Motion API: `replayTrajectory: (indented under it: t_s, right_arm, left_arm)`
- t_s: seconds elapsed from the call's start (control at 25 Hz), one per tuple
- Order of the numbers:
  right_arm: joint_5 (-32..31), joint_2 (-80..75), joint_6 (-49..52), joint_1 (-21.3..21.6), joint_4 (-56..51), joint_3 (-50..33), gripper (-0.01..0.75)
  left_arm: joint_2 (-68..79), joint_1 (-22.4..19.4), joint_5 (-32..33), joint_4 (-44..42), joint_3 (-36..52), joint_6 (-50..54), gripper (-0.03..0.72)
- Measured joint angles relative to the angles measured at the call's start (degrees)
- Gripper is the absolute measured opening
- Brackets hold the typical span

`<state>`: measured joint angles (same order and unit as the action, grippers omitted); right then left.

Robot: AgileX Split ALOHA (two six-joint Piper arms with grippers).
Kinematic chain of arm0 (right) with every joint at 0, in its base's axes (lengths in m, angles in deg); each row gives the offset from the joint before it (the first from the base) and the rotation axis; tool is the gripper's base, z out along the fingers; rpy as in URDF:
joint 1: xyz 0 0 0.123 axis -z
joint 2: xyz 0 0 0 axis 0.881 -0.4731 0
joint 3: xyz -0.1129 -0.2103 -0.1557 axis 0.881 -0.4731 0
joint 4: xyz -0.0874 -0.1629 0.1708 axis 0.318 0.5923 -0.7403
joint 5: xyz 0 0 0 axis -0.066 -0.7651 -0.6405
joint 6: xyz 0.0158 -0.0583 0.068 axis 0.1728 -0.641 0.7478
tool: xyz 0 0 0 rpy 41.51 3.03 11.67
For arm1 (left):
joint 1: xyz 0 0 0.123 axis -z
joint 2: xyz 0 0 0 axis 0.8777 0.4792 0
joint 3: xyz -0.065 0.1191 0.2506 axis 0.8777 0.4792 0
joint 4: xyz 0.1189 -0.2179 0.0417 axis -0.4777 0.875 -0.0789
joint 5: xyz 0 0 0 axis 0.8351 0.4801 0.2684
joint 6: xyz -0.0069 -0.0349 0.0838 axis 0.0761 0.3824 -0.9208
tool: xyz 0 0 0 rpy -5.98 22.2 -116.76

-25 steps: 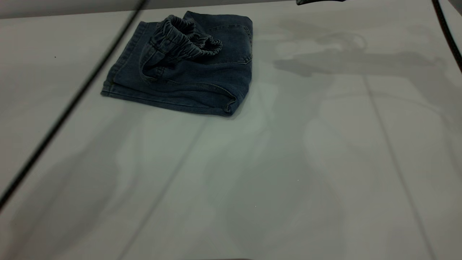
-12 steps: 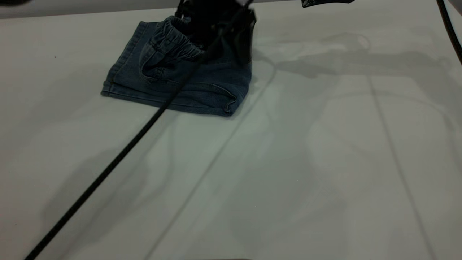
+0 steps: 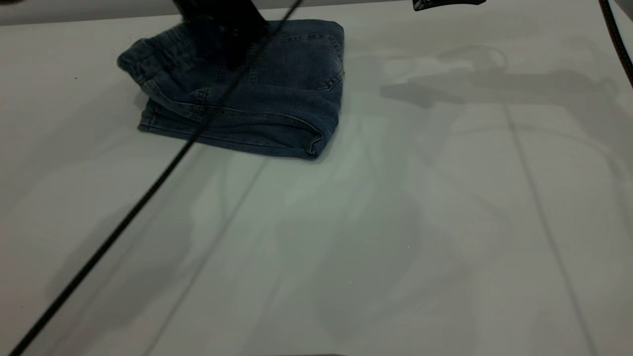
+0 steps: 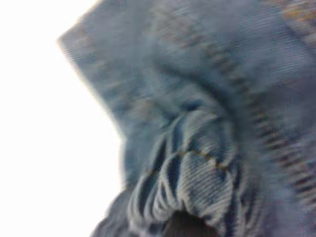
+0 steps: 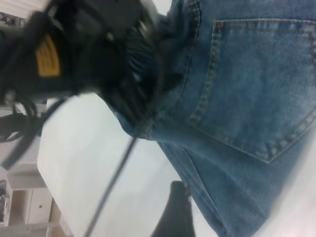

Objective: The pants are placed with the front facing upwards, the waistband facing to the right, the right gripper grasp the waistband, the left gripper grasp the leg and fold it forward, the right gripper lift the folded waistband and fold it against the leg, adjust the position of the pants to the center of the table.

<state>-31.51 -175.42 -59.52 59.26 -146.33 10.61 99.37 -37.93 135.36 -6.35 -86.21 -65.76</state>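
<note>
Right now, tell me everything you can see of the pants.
The pants are small blue denim shorts with tan stitching and a patch pocket, folded into a compact stack at the far left of the table. The folded edge faces the camera. The gathered elastic waistband spreads out to the left over the stack. The left gripper is down on the waistband area, its cable crossing the denim. The right gripper hangs just beside the pants.

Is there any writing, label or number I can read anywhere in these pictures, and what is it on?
Yellow label on the black left tool, over the pants: it has print, but too blurred to read.
Pants, table, black cable: no words, brands or numbers show.
So nothing here is readable.
</note>
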Motion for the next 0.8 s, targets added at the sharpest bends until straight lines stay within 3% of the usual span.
replayTrajectory:
  t_s: [0.12,0.24,0.4,0.48,0.6,0.8]
  right_arm:
    - [0.00,0.00,0.00,0.00,0.01,0.00,0.587]
    - [0.00,0.00,0.00,0.00,0.06,0.00,0.587]
    - [-0.01,0.00,-0.05,0.00,0.06,0.00,0.587]
    - [-0.28,0.00,-0.05,0.00,0.06,0.00,0.587]
    - [-0.91,0.00,-0.05,0.00,0.08,0.00,0.587]
    - [-1.04,0.00,-0.05,0.00,0.13,0.00,0.587]
  left_arm:
    - [-1.54,-1.02,0.00,0.23,0.00,2.38,0.569]
    - [-2.47,-1.18,0.00,6.28,0.00,1.67,0.569]
    - [-2.58,-1.01,0.00,18.58,0.00,-8.42,0.569]
    - [-2.58,-0.83,0.00,19.87,0.00,-11.82,0.569]
    - [-2.78,-0.65,0.00,14.33,0.00,-9.69,0.565]
    - [-4.75,-1.16,0.00,-3.79,0.06,0.24,0.557]
